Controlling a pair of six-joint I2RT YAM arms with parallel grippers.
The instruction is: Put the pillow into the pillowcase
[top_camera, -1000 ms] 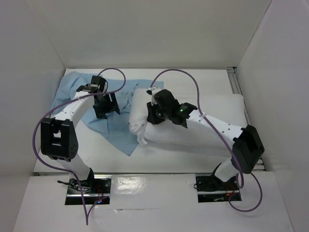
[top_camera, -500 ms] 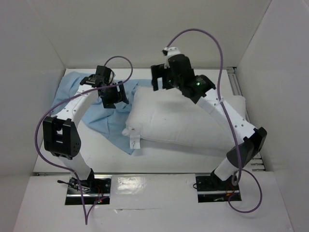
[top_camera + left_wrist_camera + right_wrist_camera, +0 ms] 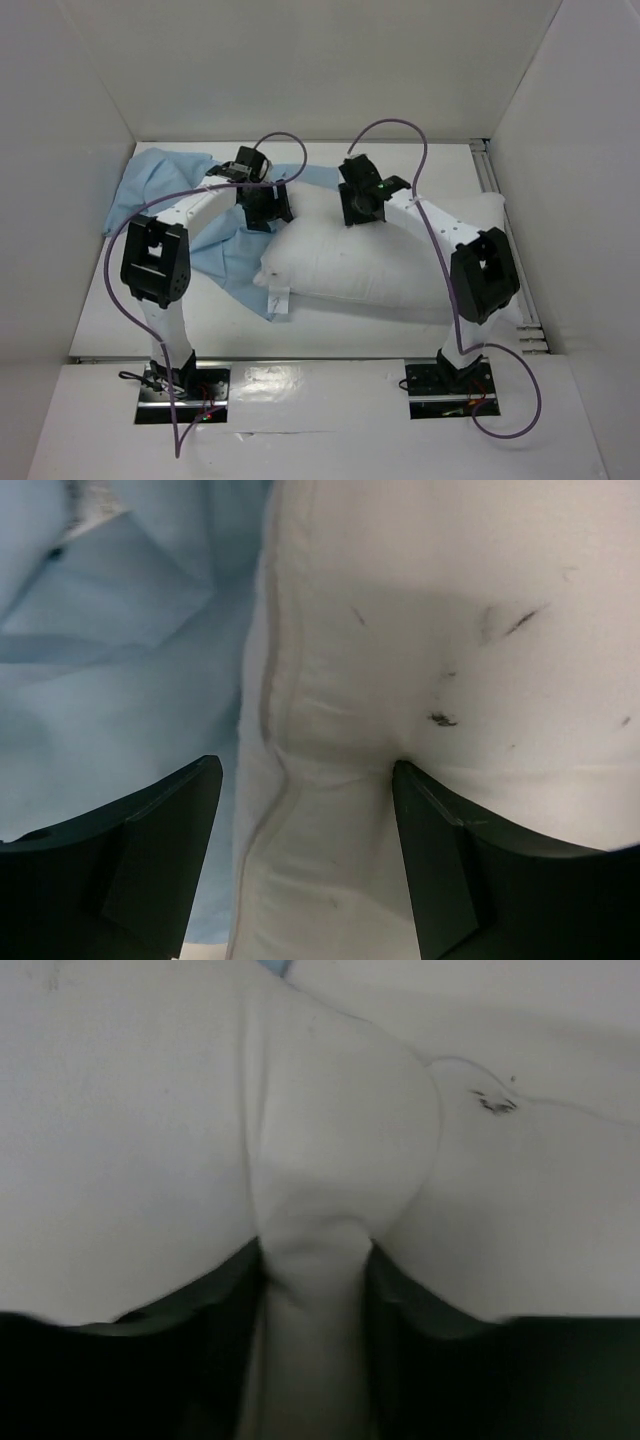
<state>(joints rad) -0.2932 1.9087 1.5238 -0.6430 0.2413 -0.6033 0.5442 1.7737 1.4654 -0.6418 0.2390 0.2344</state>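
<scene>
The white pillow lies across the middle and right of the table. The light blue pillowcase lies crumpled at the far left, partly under the pillow's left end. My left gripper is at the pillow's far left corner. In the left wrist view it is open, its jaws straddling the pillow's seamed edge, with the pillowcase to the left. My right gripper is on the pillow's far edge. In the right wrist view it is shut on a pinched fold of the pillow.
White enclosure walls stand close on the left, back and right. A metal rail runs along the right side. Purple cables loop above both arms. A small white tag sticks out from the pillow's near left corner.
My right gripper came down from the back onto the pillow's far edge and closed on a fold. My left gripper moved right from the pillowcase to the pillow's far left corner.
</scene>
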